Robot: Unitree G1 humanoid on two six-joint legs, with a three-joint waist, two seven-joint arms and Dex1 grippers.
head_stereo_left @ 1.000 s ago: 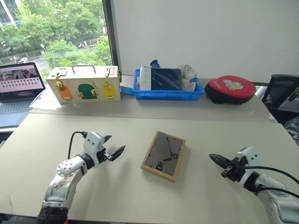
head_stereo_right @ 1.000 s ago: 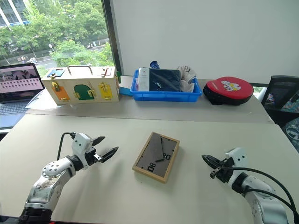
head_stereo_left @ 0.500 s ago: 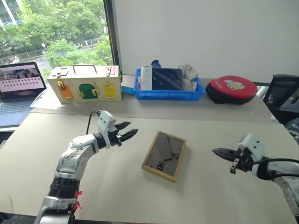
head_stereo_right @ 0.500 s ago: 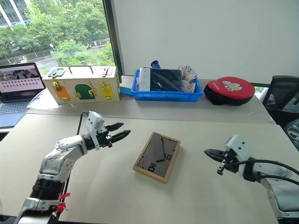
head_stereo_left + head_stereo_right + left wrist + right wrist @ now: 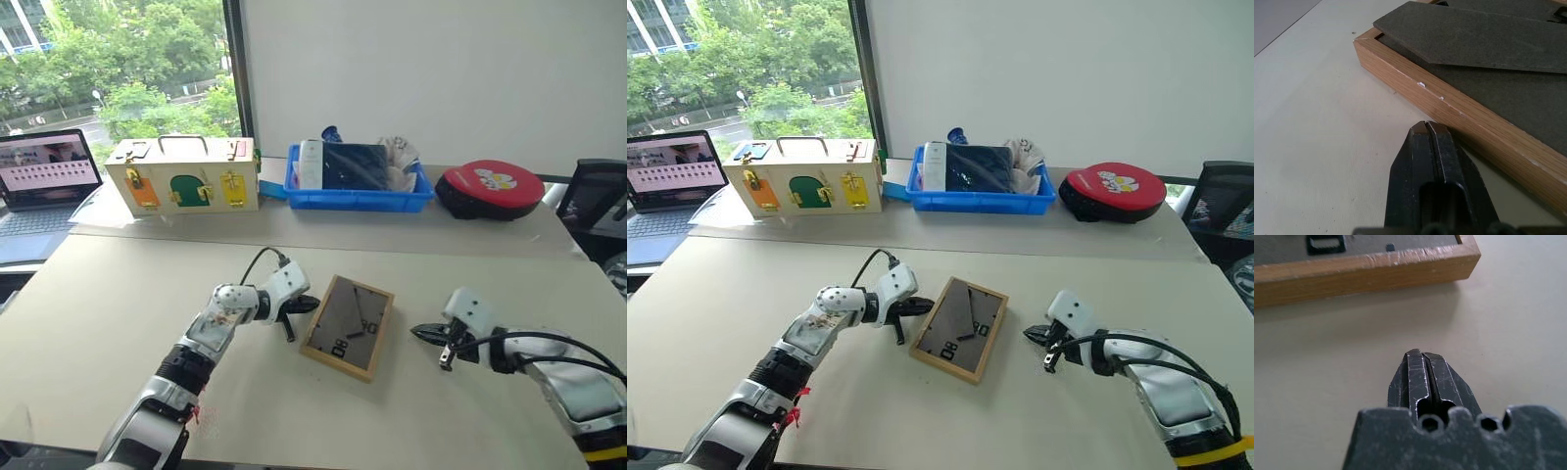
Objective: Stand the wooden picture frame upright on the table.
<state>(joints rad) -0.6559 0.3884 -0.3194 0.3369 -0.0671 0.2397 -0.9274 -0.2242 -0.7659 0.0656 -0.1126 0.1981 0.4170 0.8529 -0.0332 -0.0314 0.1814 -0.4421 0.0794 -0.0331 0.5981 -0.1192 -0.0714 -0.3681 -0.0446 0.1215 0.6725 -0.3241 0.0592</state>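
The wooden picture frame (image 5: 348,326) lies flat, face down, in the middle of the table (image 5: 118,294), its dark grey back panel and fold-out stand facing up. My left gripper (image 5: 312,305) is shut and empty, with its tip right at the frame's left edge; the left wrist view puts the light-wood rim (image 5: 1459,112) just past the closed fingertips (image 5: 1420,134). On the frame's right, a short gap away, my right gripper (image 5: 416,333) is also shut and empty. In the right wrist view the frame's side (image 5: 1361,276) lies ahead of that gripper (image 5: 1420,353).
Along the far side stand a cream wooden box with coloured latches (image 5: 183,176), a blue bin of items (image 5: 358,178) and a red round case (image 5: 490,188). A laptop (image 5: 44,176) sits far left, and a dark chair (image 5: 598,201) is at the right edge.
My left gripper closed and swung right, up to the frame's left edge. My right gripper moved left toward the frame's right side. The frame stayed where it was.
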